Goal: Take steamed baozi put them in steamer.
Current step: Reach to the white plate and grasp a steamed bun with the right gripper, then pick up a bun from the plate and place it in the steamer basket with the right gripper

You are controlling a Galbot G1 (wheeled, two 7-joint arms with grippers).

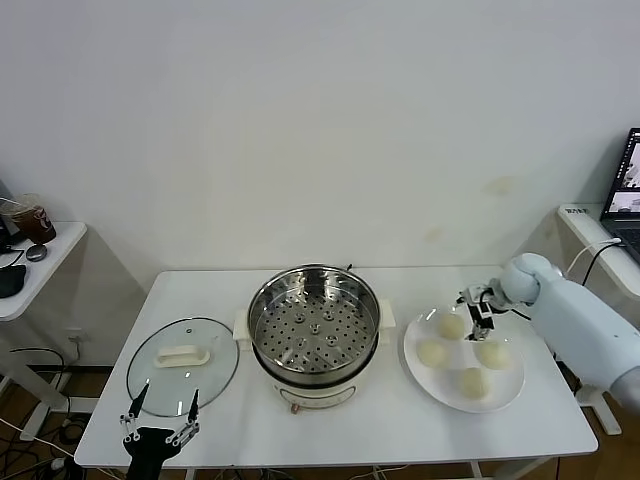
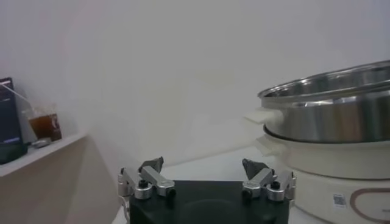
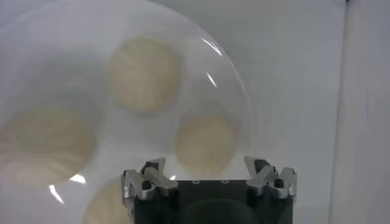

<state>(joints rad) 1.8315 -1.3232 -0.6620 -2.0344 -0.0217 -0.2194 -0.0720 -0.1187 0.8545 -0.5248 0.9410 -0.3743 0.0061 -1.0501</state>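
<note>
I am hovering my right gripper [image 1: 478, 312], jaws apart, over the baozi [image 1: 451, 324] on the plate [image 1: 512, 389]; next I need to descend and clamp one for the empty steamer [image 1: 313, 322]. Left gripper [image 1: 160, 417] is waiting, jaws apart.

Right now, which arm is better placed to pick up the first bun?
The right. Its open right gripper hovers over the plate by the buns, while the left gripper sits near the table's front edge by the glass lid, across the steamer.
</note>
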